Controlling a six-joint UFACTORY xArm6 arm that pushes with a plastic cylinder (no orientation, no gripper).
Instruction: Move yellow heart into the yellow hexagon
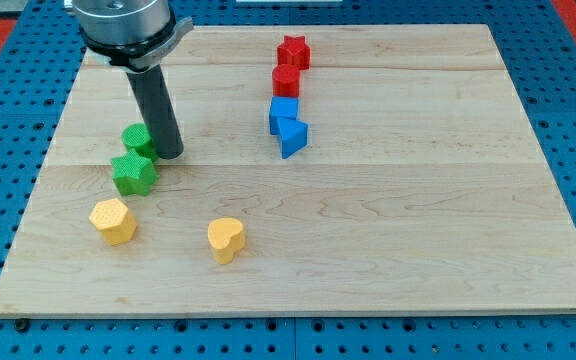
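The yellow heart [226, 239] lies near the view's bottom, left of centre. The yellow hexagon [114, 221] lies to its left, about a hundred pixels away. My tip [169, 152] rests on the board above and between them, just right of a green round block [137, 139] and a green star [134, 173]. The tip is well above the yellow heart and touches neither yellow block.
A red star [293, 51] and a red round block [286, 80] sit at the view's top centre. A blue cube [283, 112] and a blue triangular block [293, 137] sit just below them. The wooden board [418, 220] lies on a blue perforated table.
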